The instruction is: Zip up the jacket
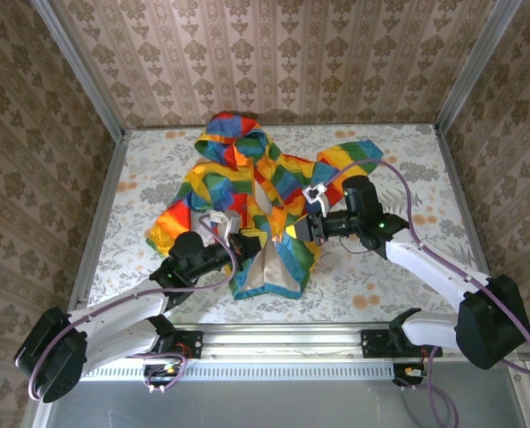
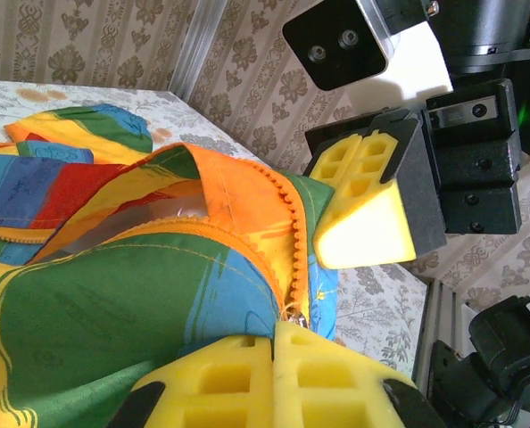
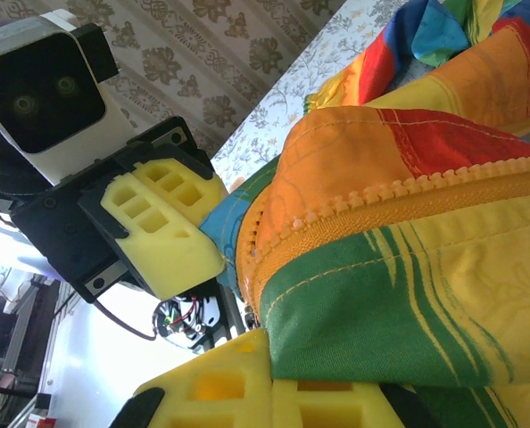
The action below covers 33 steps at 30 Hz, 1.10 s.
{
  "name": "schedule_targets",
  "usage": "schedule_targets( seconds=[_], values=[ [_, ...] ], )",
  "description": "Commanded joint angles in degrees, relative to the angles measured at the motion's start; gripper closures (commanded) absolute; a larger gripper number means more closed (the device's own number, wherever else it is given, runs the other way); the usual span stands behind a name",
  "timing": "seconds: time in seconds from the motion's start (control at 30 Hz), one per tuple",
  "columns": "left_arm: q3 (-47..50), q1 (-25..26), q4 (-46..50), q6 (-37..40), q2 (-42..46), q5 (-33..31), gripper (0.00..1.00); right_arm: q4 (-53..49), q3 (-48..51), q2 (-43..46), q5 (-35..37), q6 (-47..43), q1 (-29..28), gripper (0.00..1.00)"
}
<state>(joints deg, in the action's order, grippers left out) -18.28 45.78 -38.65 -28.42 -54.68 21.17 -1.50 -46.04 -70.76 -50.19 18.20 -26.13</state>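
Top view: the rainbow-striped hooded jacket (image 1: 292, 178) is lying spread on the floral table (image 1: 408, 267), hood toward the far wall, with the left gripper (image 1: 250, 241) and right gripper (image 1: 293, 230) meeting at its open lower front. Left wrist view: the left gripper (image 2: 274, 379) is pressing its yellow pads fully together on the hem at the foot of the orange zipper (image 2: 278, 223), while the right gripper (image 2: 335, 252), pads likewise together, is touching the opposite zipper edge. Right wrist view: the right gripper (image 3: 269, 392) is clamping shut, seemingly nipping the green-and-yellow front panel (image 3: 408, 294) below the zipper teeth.
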Motion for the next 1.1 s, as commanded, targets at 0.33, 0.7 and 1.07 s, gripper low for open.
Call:
schedule_targets(
  seconds=[0.33,0.7,1.07],
  values=[
    [0.4,0.2,-4.8,0.3,-0.3,0.1,1.0,2.2,-0.1,-0.5,-3.2,0.8,0.2,1.0],
    [0.5,0.4,-4.9,0.2,-1.1,0.8,1.0,3.2,0.0,-0.5,-3.1,1.5,0.2,1.0],
    [1.3,0.4,-4.7,-0.6,-0.8,2.3,1.0,3.7,-0.3,-1.1,-2.5,2.5,0.2,1.0]
  ],
)
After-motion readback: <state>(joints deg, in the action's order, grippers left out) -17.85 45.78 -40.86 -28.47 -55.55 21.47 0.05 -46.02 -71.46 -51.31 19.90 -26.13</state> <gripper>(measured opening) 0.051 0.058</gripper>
